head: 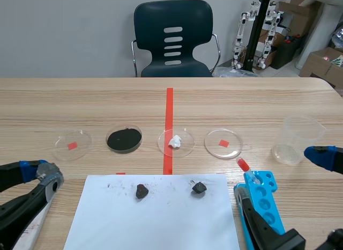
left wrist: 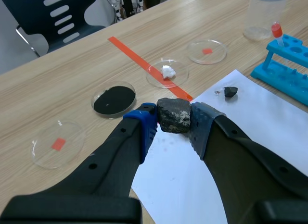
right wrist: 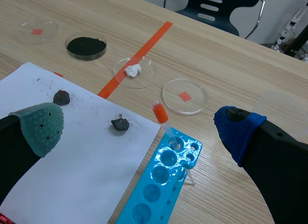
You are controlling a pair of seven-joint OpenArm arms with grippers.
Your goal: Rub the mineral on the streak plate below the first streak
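Note:
My left gripper [left wrist: 173, 119] is shut on a rough grey-brown mineral [left wrist: 174, 115], held in the air to the left of the white streak plate [left wrist: 250, 137]. In the scene view this gripper [head: 45, 177] sits low at the left, just off the white streak plate [head: 155, 218], with the mineral [head: 50, 174] at its tip. Faint dark smudges mark the plate's far edge. Two small dark minerals [head: 141, 191] [head: 199, 188] lie on the plate. My right gripper [right wrist: 139, 128] is open, empty, above the plate's right edge and the blue rack [right wrist: 163, 185].
Beyond the plate stands a row of petri dishes: one with a red mark [head: 72, 144], one with black powder [head: 124, 139], one with a white lump [head: 176, 142], another with a red mark [head: 223, 142]. A clear beaker [head: 295, 140] and a blue tube rack [head: 262, 199] are at the right.

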